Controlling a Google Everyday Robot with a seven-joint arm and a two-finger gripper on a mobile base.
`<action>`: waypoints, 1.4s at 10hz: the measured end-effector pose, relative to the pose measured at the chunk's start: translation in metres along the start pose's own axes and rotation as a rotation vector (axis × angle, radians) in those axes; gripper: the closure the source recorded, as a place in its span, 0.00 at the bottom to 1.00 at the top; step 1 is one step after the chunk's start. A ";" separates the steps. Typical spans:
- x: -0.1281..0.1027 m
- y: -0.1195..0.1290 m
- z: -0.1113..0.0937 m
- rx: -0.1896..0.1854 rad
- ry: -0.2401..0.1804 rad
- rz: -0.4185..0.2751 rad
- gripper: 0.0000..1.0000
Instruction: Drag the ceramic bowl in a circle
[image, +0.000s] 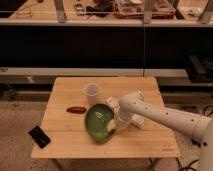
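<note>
The green ceramic bowl (98, 122) sits near the middle of the wooden table (60, 142), slightly toward the front. My white arm comes in from the right, and the gripper (114, 125) is at the bowl's right rim, shut on that rim. A small translucent white cup (92, 93) stands just behind the bowl.
A dark reddish item (76, 109) lies left of the bowl. A black flat object (39, 136) rests at the table's front left corner. A pale packet (135, 120) lies behind my arm. Dark shelving and a counter run along the back.
</note>
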 end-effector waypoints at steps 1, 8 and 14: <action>-0.012 0.007 -0.009 -0.026 0.008 0.000 0.83; -0.036 -0.030 -0.076 -0.104 0.126 -0.129 0.83; -0.012 -0.152 -0.089 -0.015 0.208 -0.359 0.83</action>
